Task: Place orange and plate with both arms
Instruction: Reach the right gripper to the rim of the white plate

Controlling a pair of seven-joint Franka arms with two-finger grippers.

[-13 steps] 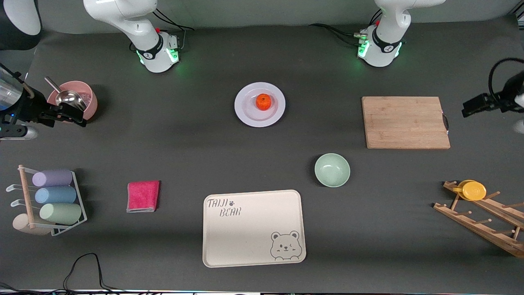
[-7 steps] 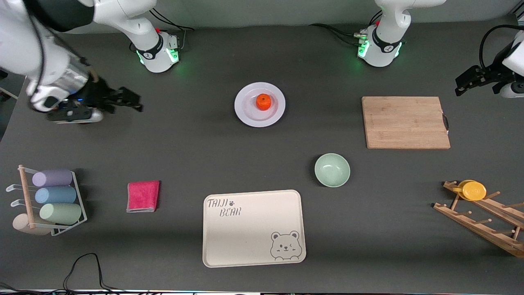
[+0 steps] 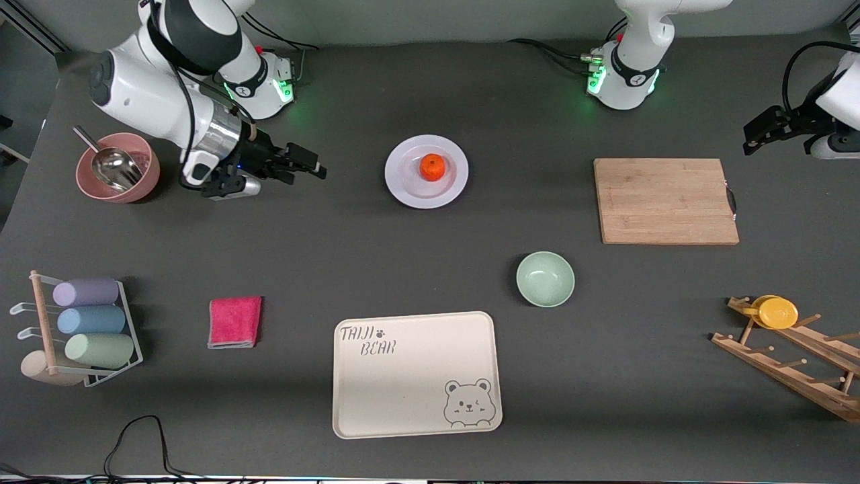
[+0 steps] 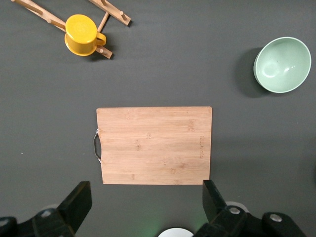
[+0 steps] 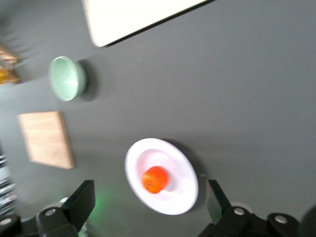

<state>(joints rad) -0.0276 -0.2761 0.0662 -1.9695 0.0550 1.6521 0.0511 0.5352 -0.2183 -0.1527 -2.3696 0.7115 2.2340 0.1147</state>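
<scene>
We see the orange (image 3: 433,167) sitting on the plate (image 3: 408,190), bare tabletop all around its rim. Right gripper (image 3: 308,161), fingers spread and empty, hangs between the pink bowl (image 3: 144,181) and the plate. Left gripper (image 3: 754,132), fingers parted, waits off the cutting board (image 3: 665,200). Mint-green bowl (image 3: 545,279) and bear tray (image 3: 403,376) lie nearer the camera.

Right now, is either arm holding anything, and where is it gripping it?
Nothing is held. The right gripper is open beside the plate, where the orange sits. The left gripper is open by the cutting board.
</scene>
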